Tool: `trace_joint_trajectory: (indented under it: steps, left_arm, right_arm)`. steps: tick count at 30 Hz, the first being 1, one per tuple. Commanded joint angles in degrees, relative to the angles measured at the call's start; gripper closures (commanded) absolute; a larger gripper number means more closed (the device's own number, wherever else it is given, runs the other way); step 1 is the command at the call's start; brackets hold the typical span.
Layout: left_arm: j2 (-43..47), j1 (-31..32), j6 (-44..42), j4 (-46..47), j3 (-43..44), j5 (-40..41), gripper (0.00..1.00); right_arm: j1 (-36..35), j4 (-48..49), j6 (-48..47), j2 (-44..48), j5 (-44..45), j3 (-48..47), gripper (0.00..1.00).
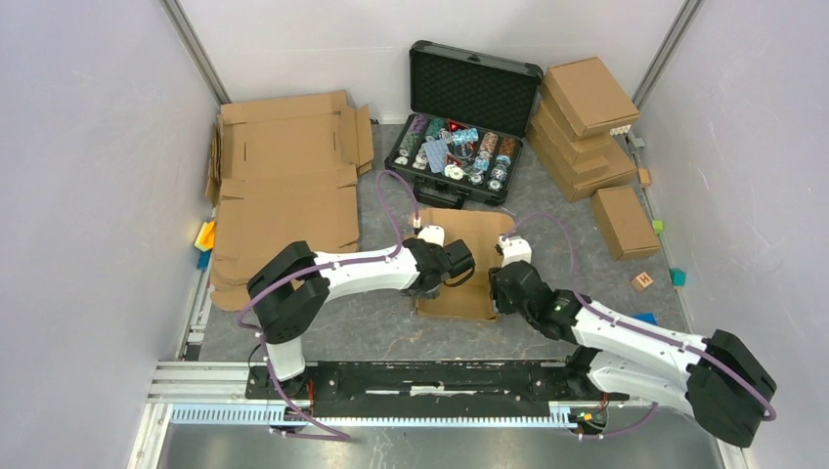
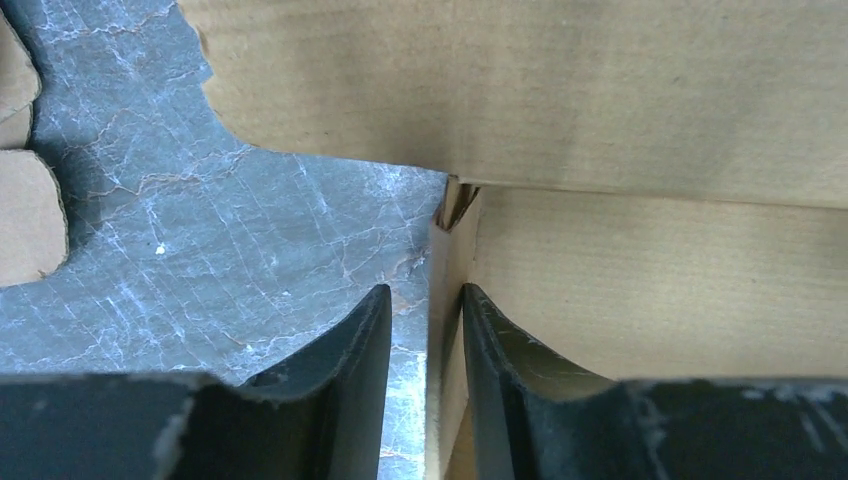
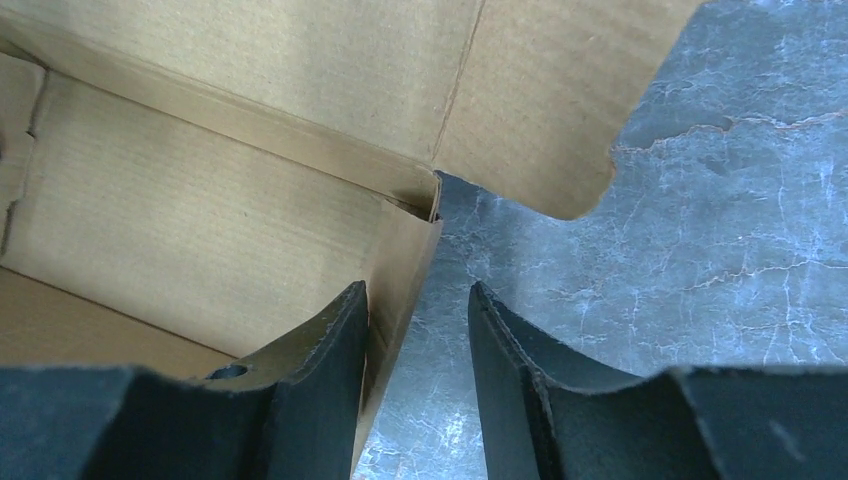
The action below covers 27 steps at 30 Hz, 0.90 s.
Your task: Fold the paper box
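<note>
The paper box (image 1: 469, 230) lies partly folded on the grey table between both arms, its brown side walls raised. My left gripper (image 1: 467, 264) is at the box's left side. In the left wrist view the left gripper (image 2: 427, 290) is open and straddles the upright left wall (image 2: 448, 250); the inner finger (image 2: 500, 340) rests against the wall, and bare table shows beside the outer finger. My right gripper (image 1: 501, 278) is at the right side. The right wrist view shows the right gripper (image 3: 417, 287) open astride the right wall (image 3: 405, 260), with one finger (image 3: 320, 350) inside the box (image 3: 200, 220).
An open black case (image 1: 476, 90) of poker chips stands just beyond the box. Large flat cardboard sheets (image 1: 283, 186) lie at the left. Stacked folded boxes (image 1: 587, 127) and a single one (image 1: 624, 220) sit at the right. Small coloured blocks (image 1: 642, 281) lie near the walls.
</note>
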<state>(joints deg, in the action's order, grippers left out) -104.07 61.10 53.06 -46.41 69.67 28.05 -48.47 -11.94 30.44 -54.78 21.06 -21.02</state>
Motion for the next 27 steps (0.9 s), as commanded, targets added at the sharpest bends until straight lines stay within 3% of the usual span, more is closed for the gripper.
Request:
trace_joint_trajectory:
  steps: [1,8,12,14,18,20,24,27]
  left_arm:
    - [1.8,-0.1,1.9,1.1,-0.6,2.0,0.63]
    - [2.2,0.1,5.6,4.1,-3.3,2.4,0.67]
    - [3.6,0.2,8.6,5.0,-5.0,3.3,0.67]
    - [4.0,0.2,9.1,6.0,-5.6,2.4,0.66]
    - [3.5,0.2,9.8,6.4,-5.4,1.9,0.66]
    - [3.1,0.2,9.5,6.4,-5.0,1.9,0.65]
    - [3.5,0.2,8.3,6.4,-4.7,1.9,0.65]
    - [4.0,0.2,7.2,5.7,-3.9,2.0,0.60]
  right_arm:
    - [-1.4,-5.0,2.9,-4.1,4.3,-5.0,0.53]
    - [-2.9,-4.6,7.0,-7.2,4.2,-4.7,0.52]
    - [-4.3,-9.8,10.2,-11.5,9.6,-8.0,0.59]
    - [-5.2,-14.4,12.2,-13.8,13.9,-10.4,0.67]
    - [-6.6,-20.7,15.7,-18.7,19.3,-14.1,0.93]
    - [-6.9,-21.7,16.5,-19.9,19.5,-15.0,0.96]
    - [-7.5,-19.2,15.8,-18.8,18.3,-14.4,0.92]
    - [-7.5,-17.7,14.9,-17.1,18.6,-13.8,0.81]
